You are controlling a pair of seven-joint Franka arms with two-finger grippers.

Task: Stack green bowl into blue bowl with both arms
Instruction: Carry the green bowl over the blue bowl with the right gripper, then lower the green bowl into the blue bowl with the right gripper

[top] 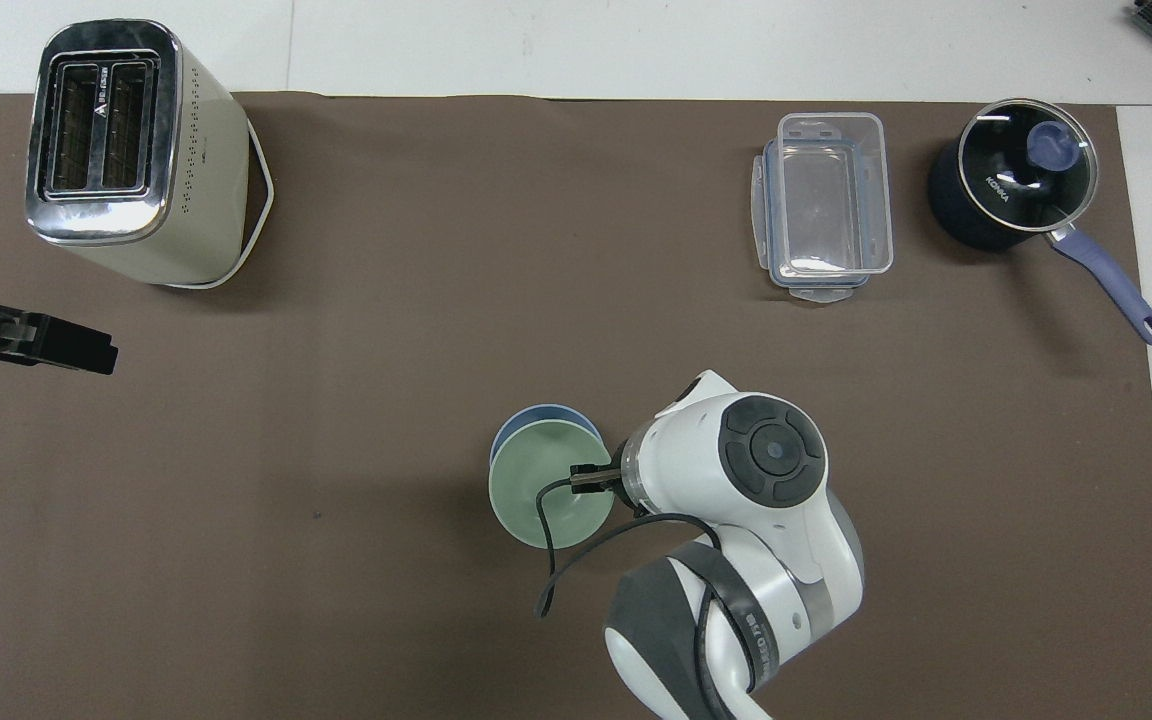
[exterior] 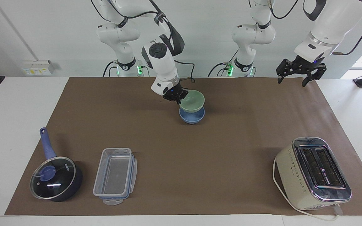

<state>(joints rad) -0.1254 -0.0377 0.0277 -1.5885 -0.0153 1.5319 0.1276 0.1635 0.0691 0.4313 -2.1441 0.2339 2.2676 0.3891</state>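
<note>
The pale green bowl is held upright by its rim in my right gripper, which is shut on it. The bowl hangs straight over the light blue bowl, its base down in the blue bowl's mouth; I cannot tell whether they touch. The blue bowl stands on the brown mat in the middle, near the robots. In the overhead view the right fingers show beside the right wrist. My left gripper waits open and empty, raised over the left arm's end of the mat.
A cream toaster stands far from the robots at the left arm's end. A clear plastic container and a dark blue lidded saucepan stand far from the robots at the right arm's end.
</note>
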